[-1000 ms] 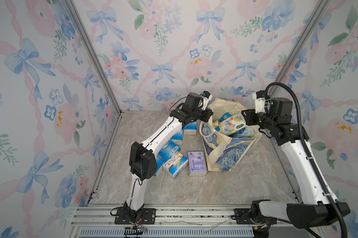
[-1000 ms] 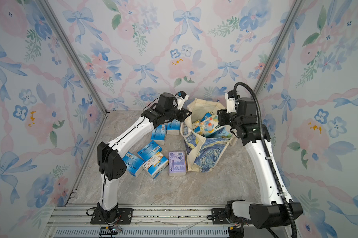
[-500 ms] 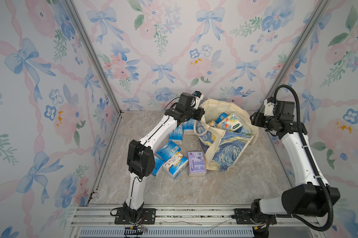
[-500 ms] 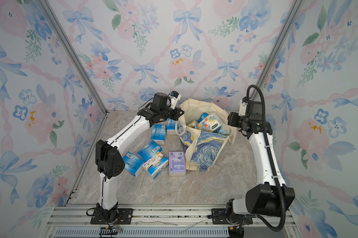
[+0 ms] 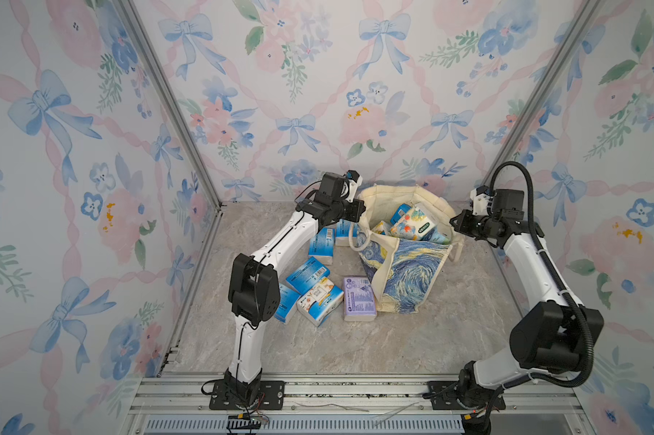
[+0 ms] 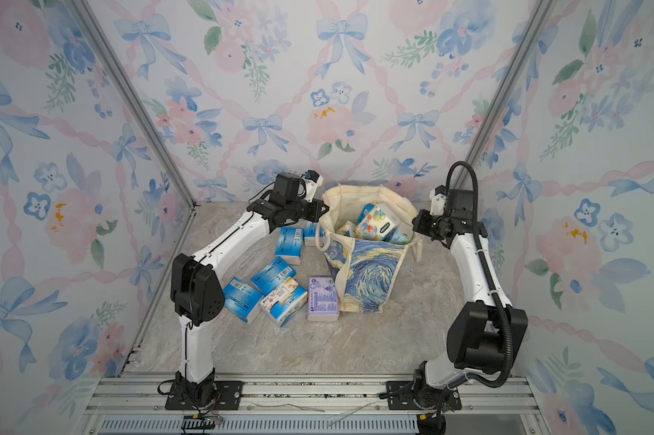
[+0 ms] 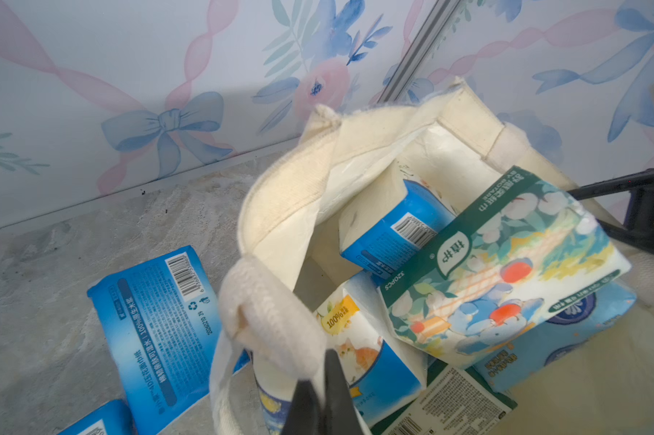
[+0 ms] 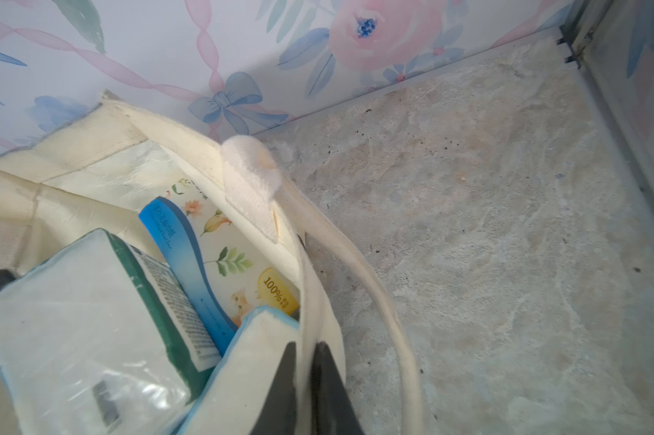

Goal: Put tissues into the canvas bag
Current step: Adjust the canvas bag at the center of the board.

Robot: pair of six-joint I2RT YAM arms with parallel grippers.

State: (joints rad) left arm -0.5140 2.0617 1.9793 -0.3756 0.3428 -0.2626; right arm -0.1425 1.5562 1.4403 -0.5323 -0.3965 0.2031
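Observation:
The canvas bag (image 5: pixel 404 271) (image 6: pixel 363 271) stands at the back with its mouth open, blue swirl print facing front. My left gripper (image 5: pixel 361 216) (image 7: pixel 318 373) is shut on its left rim by a handle. My right gripper (image 5: pixel 454 222) (image 8: pixel 306 344) is closing on the right rim, cloth between its fingers. Several tissues lie inside, a green-white pack (image 5: pixel 416 222) (image 7: pixel 498 271) on top. Several more tissue packs lie on the table left of the bag: a lilac pack (image 5: pixel 359 298), blue packs (image 5: pixel 306 269) (image 5: pixel 321 243) and a cartoon-print one (image 5: pixel 320 299).
Flowered walls close in the marble table (image 5: pixel 412 339) on three sides, the back wall just behind the bag. A loose rope handle (image 8: pixel 385 301) hangs outside the bag's right side. Another blue pack (image 7: pixel 159 324) lies flat beside the bag's left wall.
My right gripper left its spot over the bag's mouth, swung out to the right, came back lower and is closing on the right rim. The left gripper kept its hold; the mouth is stretched wider.

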